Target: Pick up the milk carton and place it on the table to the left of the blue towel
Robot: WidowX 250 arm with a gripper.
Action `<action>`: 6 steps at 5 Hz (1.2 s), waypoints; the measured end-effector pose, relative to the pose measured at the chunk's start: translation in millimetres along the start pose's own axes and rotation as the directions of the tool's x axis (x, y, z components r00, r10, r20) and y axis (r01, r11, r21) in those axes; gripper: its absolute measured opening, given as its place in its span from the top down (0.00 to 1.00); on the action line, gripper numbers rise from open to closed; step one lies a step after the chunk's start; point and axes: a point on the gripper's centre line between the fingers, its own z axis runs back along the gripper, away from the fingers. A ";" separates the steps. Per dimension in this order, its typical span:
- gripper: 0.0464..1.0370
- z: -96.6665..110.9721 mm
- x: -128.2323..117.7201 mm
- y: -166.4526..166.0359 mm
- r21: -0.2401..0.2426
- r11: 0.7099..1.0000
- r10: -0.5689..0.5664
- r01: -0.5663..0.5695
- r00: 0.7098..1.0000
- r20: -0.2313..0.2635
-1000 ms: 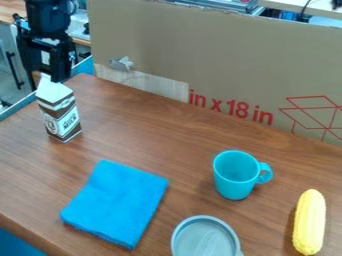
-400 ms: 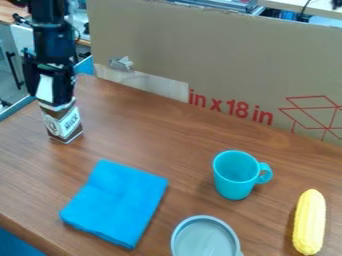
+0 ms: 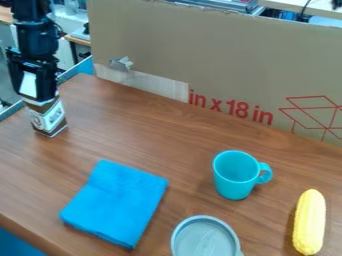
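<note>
My gripper (image 3: 36,95) has its jaws clamped around the upper part of the milk carton (image 3: 47,120), at the worktop's (image 3: 153,135) far left; that top-down hold seems to suit its tall, narrow shape. Its printed label (image 3: 51,116) faces the view. Red lettering (image 3: 242,109) marks the cardboard (image 3: 200,55) behind, beyond the turquoise mug (image 3: 234,182).
</note>
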 end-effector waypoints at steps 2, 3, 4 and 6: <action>0.19 64.1 -52.9 -32.6 0.051 0.998 -0.052 0.045 0.987 0.153; 0.19 72.8 -87.3 -44.1 0.083 0.992 -0.100 0.090 0.988 0.120; 0.19 53.4 -107.2 -46.5 0.080 0.992 -0.102 0.101 0.995 0.005; 0.19 19.4 -114.6 -47.3 0.037 0.991 -0.124 0.130 0.984 -0.126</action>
